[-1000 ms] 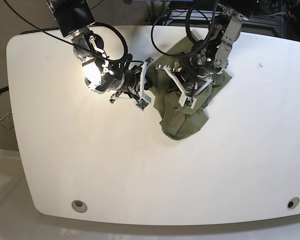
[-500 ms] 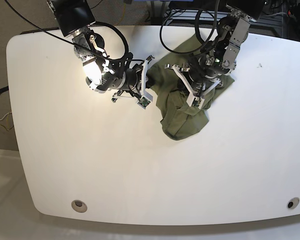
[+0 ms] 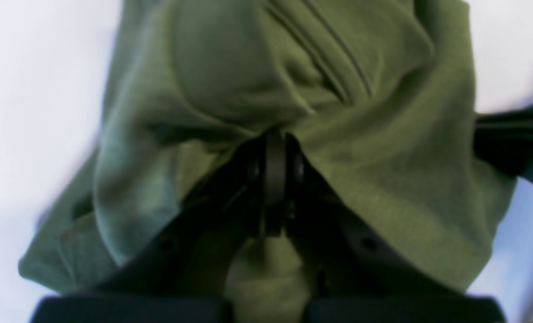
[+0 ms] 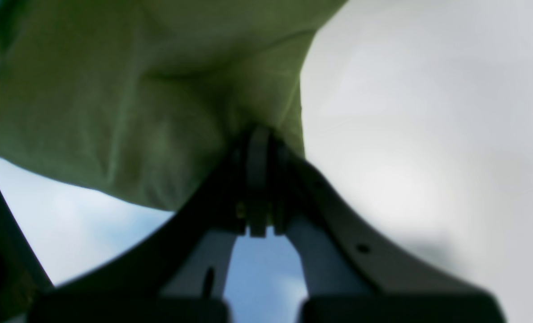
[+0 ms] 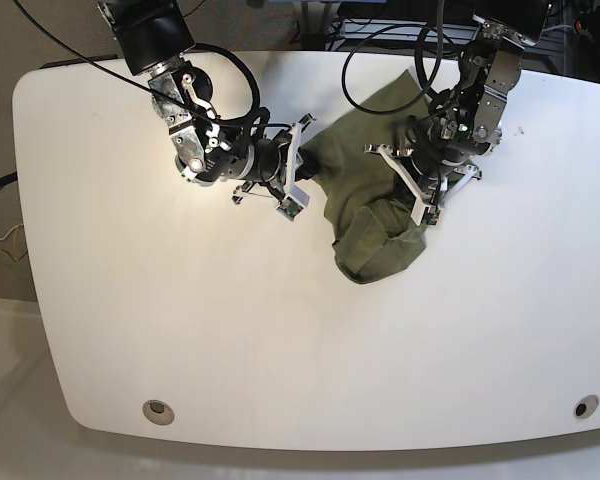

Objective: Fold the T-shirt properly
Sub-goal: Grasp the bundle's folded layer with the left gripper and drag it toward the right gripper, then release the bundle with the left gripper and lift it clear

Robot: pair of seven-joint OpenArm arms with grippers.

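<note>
The olive-green T-shirt lies bunched on the white table, stretched between my two grippers, with a crumpled lump at its near end. On the right of the base view, my left gripper is shut on a fold of the T-shirt; in the left wrist view the left gripper pinches cloth that drapes over its fingers. My right gripper, on the left of the base view, is shut on the T-shirt's left edge. The right wrist view shows the right gripper holding the hem of the T-shirt.
Black cables loop over the table's back edge behind both arms. Near the front edge, round holes sit at the left and the right. A small dark mark lies right of the left arm.
My left arm has moved rightward in the base view, dragging the T-shirt along. The cloth between the grippers is now stretched wider.
</note>
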